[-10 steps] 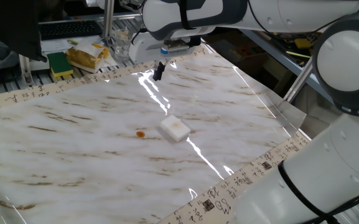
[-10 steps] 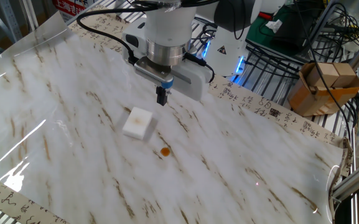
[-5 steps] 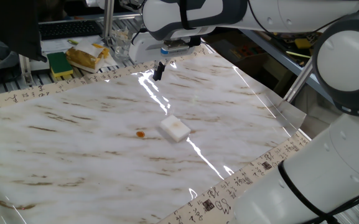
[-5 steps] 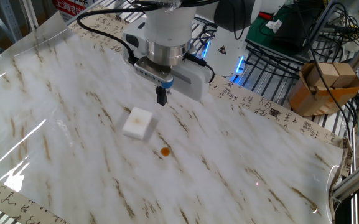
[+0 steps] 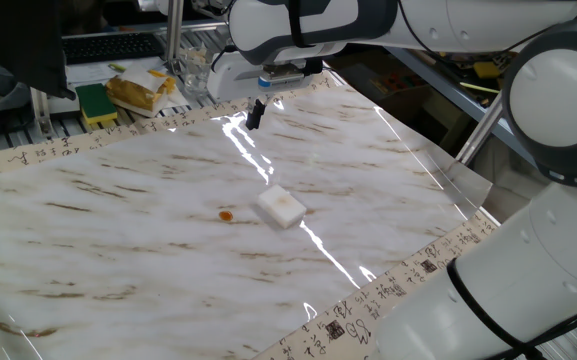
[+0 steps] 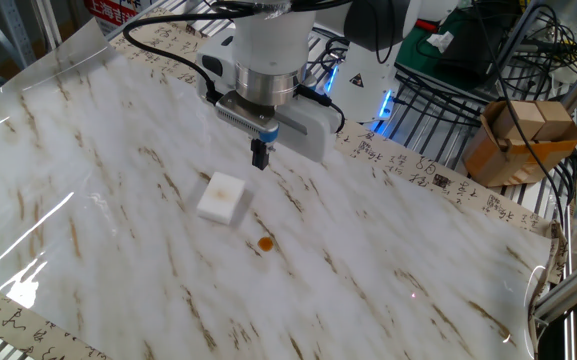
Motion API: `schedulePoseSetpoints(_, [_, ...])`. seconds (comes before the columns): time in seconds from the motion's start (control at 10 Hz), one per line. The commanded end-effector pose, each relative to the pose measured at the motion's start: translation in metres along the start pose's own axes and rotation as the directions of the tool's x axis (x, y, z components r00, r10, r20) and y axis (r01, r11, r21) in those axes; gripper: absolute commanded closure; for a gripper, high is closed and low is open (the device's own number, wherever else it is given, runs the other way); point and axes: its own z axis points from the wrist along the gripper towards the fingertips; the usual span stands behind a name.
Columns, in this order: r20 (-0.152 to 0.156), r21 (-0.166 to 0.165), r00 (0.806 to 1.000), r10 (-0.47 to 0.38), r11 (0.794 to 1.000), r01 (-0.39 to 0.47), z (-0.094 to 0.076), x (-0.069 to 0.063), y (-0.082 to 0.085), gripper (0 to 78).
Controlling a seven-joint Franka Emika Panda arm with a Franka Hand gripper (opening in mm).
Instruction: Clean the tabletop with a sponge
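Note:
The small white sponge [image 5: 282, 208] lies flat on the white marble-look tabletop [image 5: 148, 250], near its middle; it also shows in the other fixed view [image 6: 222, 197]. A small orange spot [image 5: 226, 215] sits on the sheet beside it, also seen in the other fixed view [image 6: 265, 243]. My gripper [image 5: 255, 115] hangs above the tabletop toward the far edge, apart from the sponge. Its black fingers are pressed together and hold nothing [image 6: 260, 155].
A green-and-yellow sponge [image 5: 95, 103] and a wrapped food item [image 5: 140, 92] lie beyond the far beige band. A cardboard box [image 6: 516, 140] and cables stand off the table. The robot's white arm [image 5: 558, 200] fills the right side.

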Motion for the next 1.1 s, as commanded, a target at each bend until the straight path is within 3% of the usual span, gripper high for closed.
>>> schedulePoseSetpoints(0.1, [-0.02, -0.027, 0.999, 0.046, 0.999, -0.047, 0.0, 0.0, 0.0, 77.6])
schedulePoseSetpoints(0.2, [-0.017, 0.026, 0.999, 0.04, 0.999, -0.04, 0.0, 0.0, 0.0, 77.6])
schedulePoseSetpoints(0.8, [-0.016, 0.014, 0.999, 0.037, 0.999, -0.037, -0.002, -0.001, 0.001, 77.6])
schedulePoseSetpoints(1.0, [-0.018, 0.005, 0.999, 0.041, 0.999, -0.041, -0.008, -0.002, 0.002, 77.6])
schedulePoseSetpoints(1.1, [-0.015, 0.006, 0.999, 0.037, 0.999, -0.037, -0.022, -0.008, 0.006, 77.6])
